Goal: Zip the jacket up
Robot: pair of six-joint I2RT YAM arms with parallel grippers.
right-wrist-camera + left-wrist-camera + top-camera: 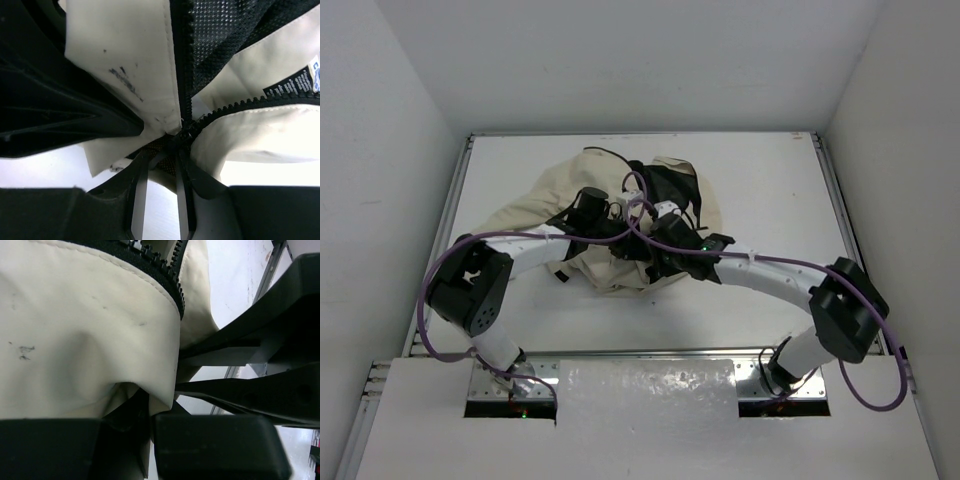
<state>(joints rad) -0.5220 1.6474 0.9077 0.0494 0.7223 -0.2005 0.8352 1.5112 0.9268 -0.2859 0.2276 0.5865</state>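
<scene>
Right now my left gripper (150, 432) is nearly closed, its two black fingers (220, 445) pinching a fold of the jacket (535, 205) at the cream edge just below the zip teeth (160, 270). The cloth runs down into the narrow gap between them. My right gripper (172, 150) is closed down to a small gap too. Its thin fingers (137, 195) come together at the slider (182, 134), where the two rows of teeth meet, but they do not have hold of it yet.

From the overhead camera I see the jacket bunched in a heap at the middle of the table (760, 180), cream side mostly up with black lining showing at the far right of the heap. Both arms reach in and meet over its near half. That view hides the fingertips and the zip entirely.

The left wrist camera gives me the pinched hem and the right gripper's fingers close beside it, but not the slider. Only the right wrist camera shows the slider, with one row of teeth running up the frame and the other off to the right, the black mesh lining (225, 30) and a black label (292, 82) with white print too small to read.
</scene>
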